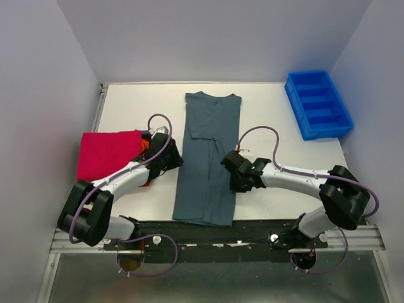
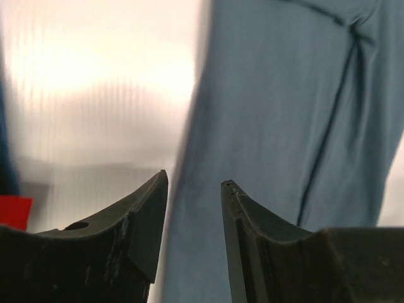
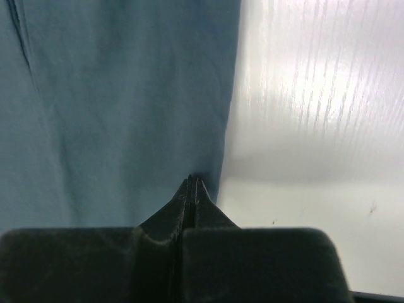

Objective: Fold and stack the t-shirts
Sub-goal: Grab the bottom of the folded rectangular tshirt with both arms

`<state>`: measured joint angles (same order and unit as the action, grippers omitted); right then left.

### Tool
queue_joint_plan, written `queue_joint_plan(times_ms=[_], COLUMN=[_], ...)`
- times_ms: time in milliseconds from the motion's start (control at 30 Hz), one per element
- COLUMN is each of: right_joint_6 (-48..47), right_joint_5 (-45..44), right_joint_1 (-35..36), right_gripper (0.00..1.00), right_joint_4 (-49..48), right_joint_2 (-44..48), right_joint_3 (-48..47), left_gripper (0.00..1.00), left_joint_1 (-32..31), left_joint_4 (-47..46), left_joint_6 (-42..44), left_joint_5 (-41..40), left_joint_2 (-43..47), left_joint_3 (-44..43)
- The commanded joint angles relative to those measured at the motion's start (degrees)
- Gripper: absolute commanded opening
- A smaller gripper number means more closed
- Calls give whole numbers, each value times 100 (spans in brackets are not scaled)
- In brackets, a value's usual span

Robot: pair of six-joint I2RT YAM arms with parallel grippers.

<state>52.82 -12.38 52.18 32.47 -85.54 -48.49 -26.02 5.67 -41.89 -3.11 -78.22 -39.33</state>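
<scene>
Both arms bent inward: left gripper (image 2: 194, 183) jaws spread at grey-blue shirt (image 1: 205, 170) left edge; right gripper (image 3: 191, 181) jaws pressed together at right edge, pinch on cloth unclear.

slate-blue shirt (image 1: 205, 158); crimson shirt (image 1: 107, 153); bright blue tray (image 1: 325, 132)

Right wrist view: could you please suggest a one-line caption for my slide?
Right gripper, shut, its tips at the edge of the slate grey-blue t-shirt spread on the white table.
</scene>
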Motion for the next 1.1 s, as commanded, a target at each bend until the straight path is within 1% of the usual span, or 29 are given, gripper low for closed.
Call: queue_joint_plan(times_ms=[0,167,267,300,367,533,700,867,1000,1033,1067], right_joint_6=[-430,-571,-650,-685,-755,-1124,-1502,-1836,-2056,-2126,-2205], right_joint_5=[245,508,789,903,896,974,1010,1018,1036,1088,1184], right_joint_1=[-173,-498,-770,-875,-1025,-1473,-1983,-2440,-2538,-2538,-2538], right_gripper=[1,1,1,1,1,1,1,1,1,4,10], right_joint_4=[-302,-355,-618,-689,-707,-786,-707,-681,-566,-575,-566], right_joint_2=[-156,-507,-701,-753,-824,-1104,-1562,-1738,-1765,-1704,-1590], right_joint_3=[-205,-257,-126,-117,-126,-380,-749,-1170,-1470,-1496,-1488], left_gripper=[53,51,47,45,43,41,40,39,39,39,39], left_joint_1=[-43,-43,-52,-44,-43,-52,-52,-52,-52,-52,-52], left_joint_4=[-198,-356,-540,-750,-813,-962,-989,-840,-603,-576,-393], left_joint_6=[-100,-170,-258,-293,-329,-416,-531,-548,-478,-461,-408], left_joint_5=[-268,38,-31,-49,-93,-14,13,-92,-277,-312,-313], left_joint_2=[316,-237,-527,-615,-852,-1485,-2083,-2628,-2927,-2980,-2998], left_joint_3=[531,444,514,549,462,102,-416,-1154,-1787,-1945,-2051])
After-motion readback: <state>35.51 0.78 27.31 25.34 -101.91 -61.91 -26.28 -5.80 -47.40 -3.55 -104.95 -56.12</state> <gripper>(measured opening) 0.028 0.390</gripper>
